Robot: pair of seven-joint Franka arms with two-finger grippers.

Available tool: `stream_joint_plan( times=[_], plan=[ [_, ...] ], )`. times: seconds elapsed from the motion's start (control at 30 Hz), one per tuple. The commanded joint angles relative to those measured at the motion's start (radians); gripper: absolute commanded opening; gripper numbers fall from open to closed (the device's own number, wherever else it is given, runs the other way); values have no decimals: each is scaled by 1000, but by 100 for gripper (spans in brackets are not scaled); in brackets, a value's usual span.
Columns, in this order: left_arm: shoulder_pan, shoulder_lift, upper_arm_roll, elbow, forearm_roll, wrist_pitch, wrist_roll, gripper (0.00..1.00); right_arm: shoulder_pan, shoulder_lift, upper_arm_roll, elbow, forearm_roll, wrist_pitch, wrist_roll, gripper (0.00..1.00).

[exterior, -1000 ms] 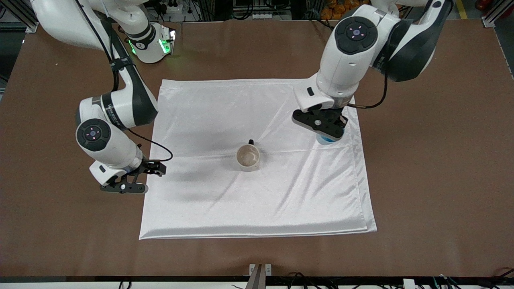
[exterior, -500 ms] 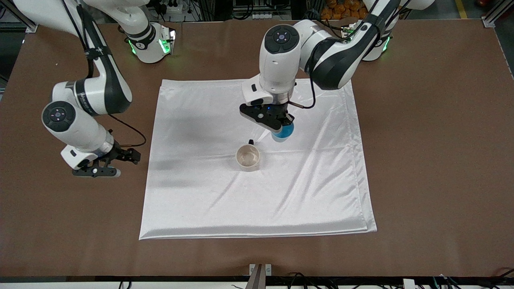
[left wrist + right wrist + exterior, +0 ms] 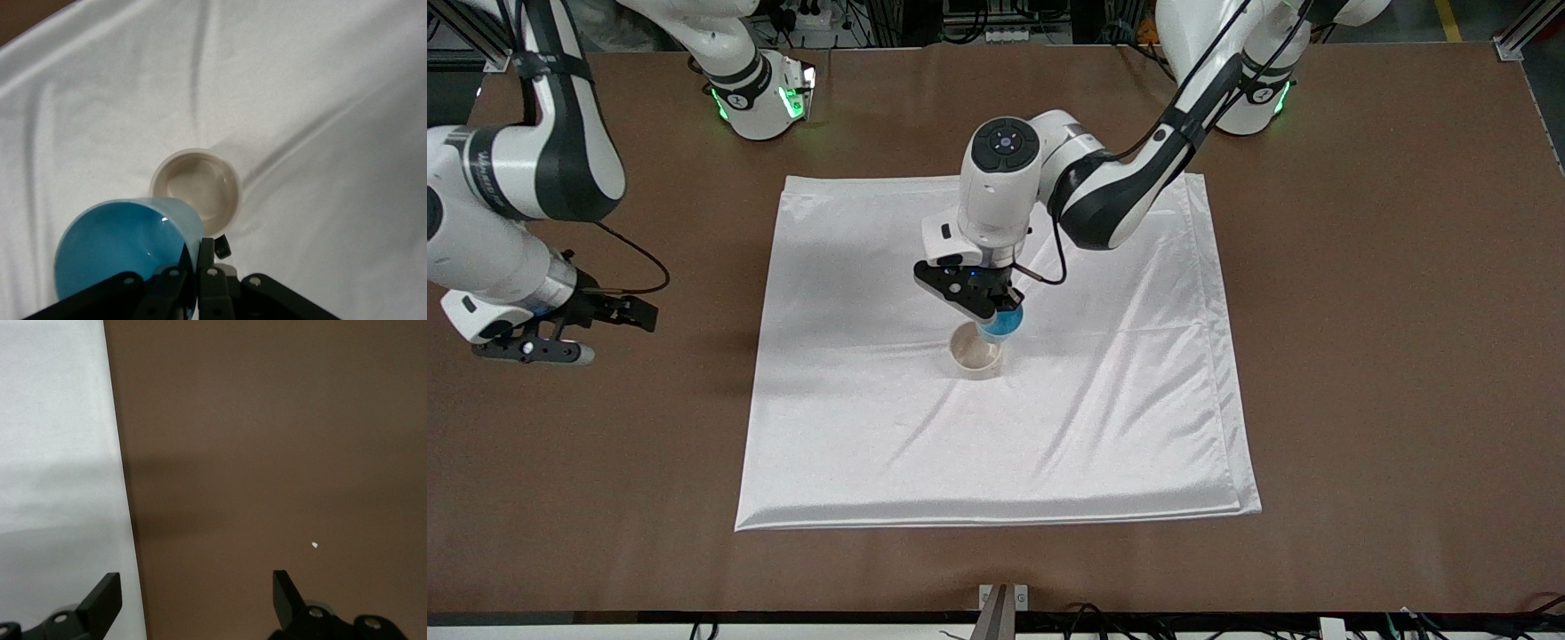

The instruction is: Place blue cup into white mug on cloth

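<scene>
My left gripper (image 3: pixel 985 313) is shut on the rim of the blue cup (image 3: pixel 1001 324) and holds it tilted just above the white mug (image 3: pixel 974 356). The mug stands upright near the middle of the white cloth (image 3: pixel 871 427). In the left wrist view the cup (image 3: pixel 120 247) shows its bright blue inside beside the mug's open mouth (image 3: pixel 195 187), and my left gripper (image 3: pixel 198 257) pinches the cup's wall. My right gripper (image 3: pixel 560 342) is open and empty over the bare table at the right arm's end; the right wrist view shows it (image 3: pixel 197 590) just off the cloth's edge (image 3: pixel 60 487).
The brown table (image 3: pixel 1387 356) surrounds the cloth. The arms' bases (image 3: pixel 760 93) stand along the table's edge farthest from the front camera. A small metal bracket (image 3: pixel 1003 597) sits at the table's nearest edge.
My left gripper has carried the blue cup from the cloth's left-arm edge across to just above the mug. My right gripper has drawn away from the cloth toward the right arm's end of the table.
</scene>
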Motion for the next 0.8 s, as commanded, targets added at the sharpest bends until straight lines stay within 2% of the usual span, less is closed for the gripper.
stream_joint_plan(
  times=[0.0,0.13,0.23,0.77],
  plan=[
    [-52,48,39,48,28,41,-6,0,-15,-14,14,175,50,-205,-16,100],
    [-65,64,64,48,28,90,0,0,-23,-16,13,250,99,-288,-17,100],
    [-65,82,64,48,28,139,12,0,-23,-32,7,289,102,-310,-20,100],
    [-65,118,65,40,29,204,71,0,-12,-146,7,292,94,-327,-12,100]
  ],
)
